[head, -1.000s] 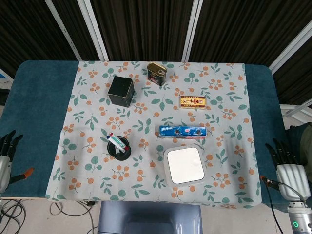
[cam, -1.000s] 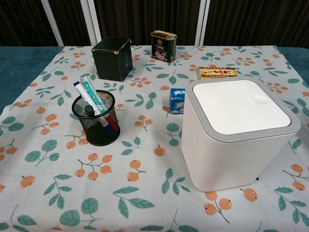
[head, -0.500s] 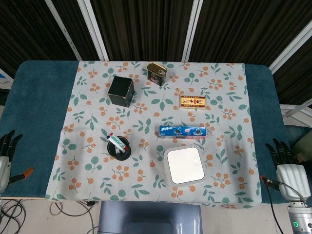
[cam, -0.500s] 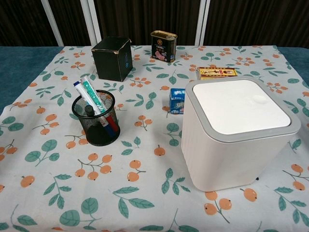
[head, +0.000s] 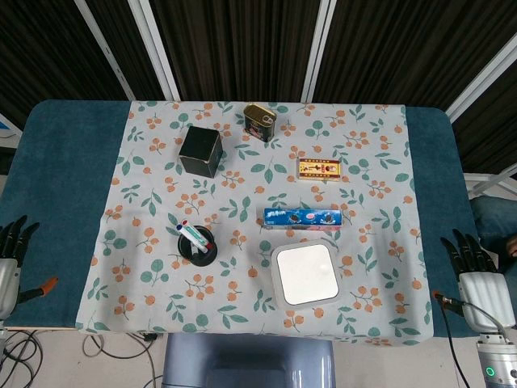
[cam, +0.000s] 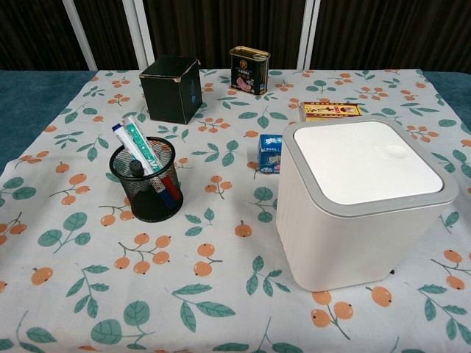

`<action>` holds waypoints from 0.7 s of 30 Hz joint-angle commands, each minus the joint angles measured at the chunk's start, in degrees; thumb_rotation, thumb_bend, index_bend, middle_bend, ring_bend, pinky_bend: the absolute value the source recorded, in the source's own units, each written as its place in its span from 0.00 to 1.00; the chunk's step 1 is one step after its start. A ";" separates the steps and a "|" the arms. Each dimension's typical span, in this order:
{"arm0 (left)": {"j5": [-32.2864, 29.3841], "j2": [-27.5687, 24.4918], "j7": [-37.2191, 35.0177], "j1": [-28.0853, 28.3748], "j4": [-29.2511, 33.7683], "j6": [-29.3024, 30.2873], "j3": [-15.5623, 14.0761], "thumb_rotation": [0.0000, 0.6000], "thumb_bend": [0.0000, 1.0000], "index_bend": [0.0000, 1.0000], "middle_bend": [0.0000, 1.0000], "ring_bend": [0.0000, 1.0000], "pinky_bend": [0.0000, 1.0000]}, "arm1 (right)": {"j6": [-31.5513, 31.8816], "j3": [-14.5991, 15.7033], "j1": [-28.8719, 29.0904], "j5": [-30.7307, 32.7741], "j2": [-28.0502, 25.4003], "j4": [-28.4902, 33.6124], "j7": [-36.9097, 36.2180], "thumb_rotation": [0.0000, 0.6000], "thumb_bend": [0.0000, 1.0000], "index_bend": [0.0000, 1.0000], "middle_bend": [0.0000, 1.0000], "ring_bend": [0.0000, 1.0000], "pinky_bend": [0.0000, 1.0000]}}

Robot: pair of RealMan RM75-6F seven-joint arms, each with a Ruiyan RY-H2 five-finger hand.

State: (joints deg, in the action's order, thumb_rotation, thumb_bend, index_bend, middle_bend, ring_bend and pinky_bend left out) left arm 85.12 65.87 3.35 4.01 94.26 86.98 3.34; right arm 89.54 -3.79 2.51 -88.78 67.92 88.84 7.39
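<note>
We see our left hand [head: 8,259] and right hand [head: 477,275] resting empty, fingers spread, at the near corners of the teal worktop [head: 56,162]. Nearest the right hand stands a white square lidded bin [head: 305,273]; nearest the left, a black mesh pen cup [head: 196,245]. We judge any reach should approach from above, clearing the cup.

The head view looks straight down from high up; the chest view faces forward, low and close, sharing the tablecloth [head: 380,145].
</note>
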 commanded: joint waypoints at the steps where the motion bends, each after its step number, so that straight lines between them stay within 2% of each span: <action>1: 0.94 0.44 -0.65 0.49 -0.61 -0.23 -0.09 1.00 0.11 0.10 0.00 0.00 0.00 | 0.08 0.03 -0.02 -0.10 0.02 -0.01 0.16 1.00 0.18 0.12 0.00 0.01 0.20; 5: 2.08 1.03 -1.02 1.51 -1.55 -0.58 0.24 1.00 0.12 0.12 0.00 0.00 0.00 | 0.34 0.04 -0.13 -0.19 0.07 0.01 0.25 1.00 0.18 0.12 0.00 0.01 0.20; 8: 3.17 -0.03 -0.76 3.18 0.29 -2.09 0.66 1.00 0.16 0.15 0.00 0.00 0.00 | 0.01 0.03 -0.06 0.03 0.04 0.04 0.25 1.00 0.18 0.12 0.00 0.01 0.20; 12: 5.07 -0.67 -0.36 6.17 3.02 -4.56 1.49 1.00 0.17 0.18 0.00 0.00 0.00 | -0.04 0.00 -0.08 0.18 0.03 0.23 0.46 1.00 0.18 0.12 0.00 0.01 0.20; 15: 5.98 -0.55 1.07 9.27 5.44 -8.50 1.83 1.00 0.19 0.19 0.00 0.00 0.00 | -0.03 -0.02 -0.14 0.33 0.03 0.35 0.51 1.00 0.18 0.12 0.00 0.01 0.20; 18: 5.17 -0.20 1.78 12.37 8.71 -13.41 2.16 1.00 0.25 0.22 0.00 0.00 0.00 | -0.10 -0.05 -0.12 0.42 0.05 0.35 0.57 1.00 0.18 0.12 0.00 0.01 0.20; 21: 3.63 2.00 3.27 14.80 10.84 -16.55 2.91 1.00 0.26 0.24 0.00 0.00 0.00 | 0.03 -0.12 -0.19 0.50 0.03 0.42 0.44 1.00 0.18 0.12 0.00 0.01 0.20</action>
State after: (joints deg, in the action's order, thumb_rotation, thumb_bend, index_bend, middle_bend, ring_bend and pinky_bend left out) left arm 89.79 66.34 5.19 16.78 103.30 72.70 5.59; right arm 89.56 -3.90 2.33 -88.28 67.95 89.26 7.83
